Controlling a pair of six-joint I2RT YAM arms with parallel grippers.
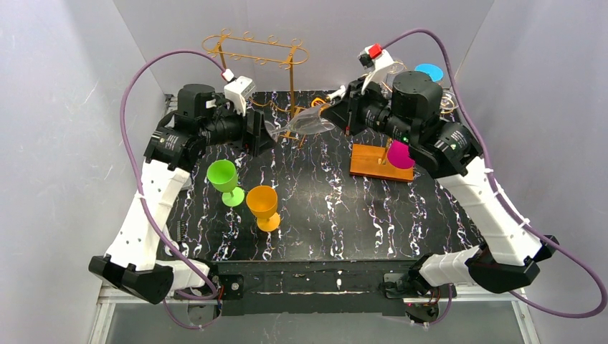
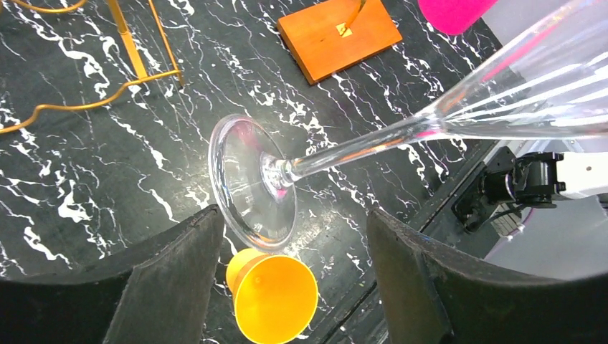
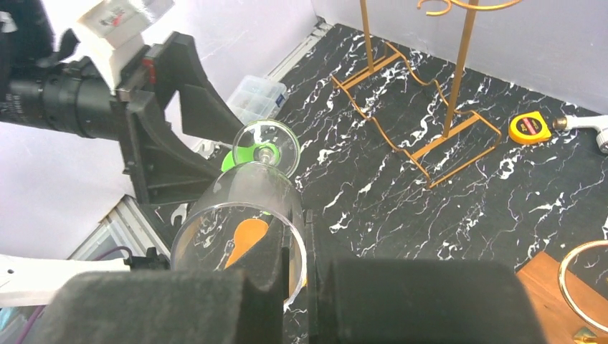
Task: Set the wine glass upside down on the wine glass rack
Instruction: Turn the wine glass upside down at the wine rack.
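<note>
The glass (image 1: 305,125) lies on its side in the air in front of the rack (image 1: 258,50), above the table (image 1: 323,208). The right gripper (image 3: 297,244) pinches the wall of the bowl at the rim. The left gripper (image 2: 294,215) has its fingers (image 2: 179,265) spread to either side of the foot, clear of it. The green cup (image 1: 222,174) and the orange cup (image 1: 262,202) stand below

My gripper (image 2: 294,218): fingers (image 2: 165,279) spread wide at 7 and 5 o'clock. Wine glass (image 2: 358,147) lies sideways beyond them, foot at centre, stem running to 2 o'clock. Orange cup (image 2: 276,301) at 6. Wooden block (image 2: 337,29) at 12, gold rack (image 2: 136,57) at 10, pink cup (image 2: 455,11) at 1.
</note>
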